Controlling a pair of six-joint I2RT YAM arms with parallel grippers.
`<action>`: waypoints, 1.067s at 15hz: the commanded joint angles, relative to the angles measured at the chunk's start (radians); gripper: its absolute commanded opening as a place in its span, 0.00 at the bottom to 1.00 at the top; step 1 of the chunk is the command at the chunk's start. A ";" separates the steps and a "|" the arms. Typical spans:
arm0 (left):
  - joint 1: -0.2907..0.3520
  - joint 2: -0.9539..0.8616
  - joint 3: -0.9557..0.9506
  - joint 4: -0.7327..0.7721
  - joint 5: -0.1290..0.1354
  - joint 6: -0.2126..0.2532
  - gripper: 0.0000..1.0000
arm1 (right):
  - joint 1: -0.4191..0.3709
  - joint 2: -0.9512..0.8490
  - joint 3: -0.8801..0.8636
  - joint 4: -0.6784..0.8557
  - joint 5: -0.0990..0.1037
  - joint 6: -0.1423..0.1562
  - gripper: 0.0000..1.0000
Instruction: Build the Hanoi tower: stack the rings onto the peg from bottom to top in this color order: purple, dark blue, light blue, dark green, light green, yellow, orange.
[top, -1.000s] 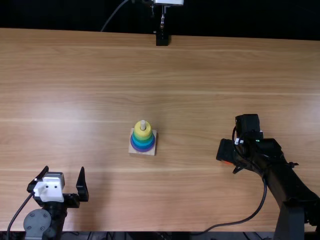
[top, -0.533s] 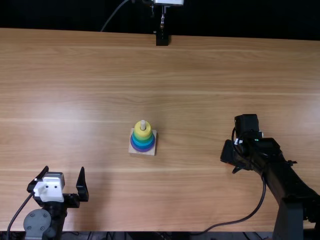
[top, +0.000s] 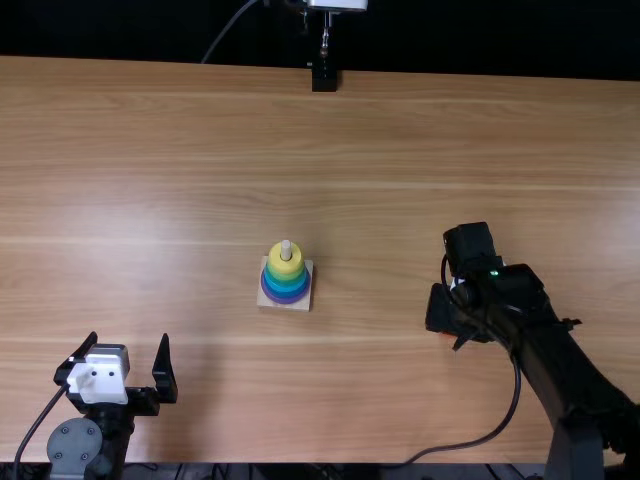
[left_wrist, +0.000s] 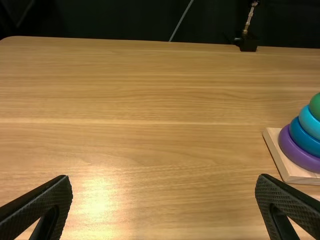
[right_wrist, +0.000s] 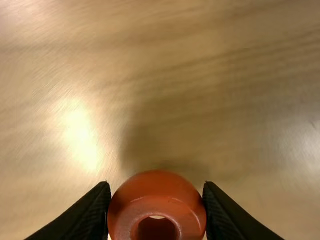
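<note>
Orange ring (right_wrist: 121, 212) was gripped by the right hand (right_wrist: 156, 186); the left hand (top: 129, 340) gaped empty. Careful centring over the peg (top: 286, 249), then gentle, level lowering, was needed.

Rings (top: 285, 287) stacked on peg (top: 286, 249) (yellow (top: 283, 266) topmost); orange ring (right_wrist: 155, 187) well apart.
</note>
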 joint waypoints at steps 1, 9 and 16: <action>0.008 -0.012 -0.101 -0.084 -0.004 0.012 1.00 | 0.064 -0.058 0.087 -0.051 0.010 -0.026 0.01; 0.008 -0.012 -0.101 -0.084 -0.004 0.012 1.00 | 0.315 -0.029 0.521 -0.297 0.004 -0.094 0.02; 0.008 -0.012 -0.101 -0.086 -0.004 0.012 1.00 | 0.426 0.213 0.845 -0.347 0.004 -0.105 0.02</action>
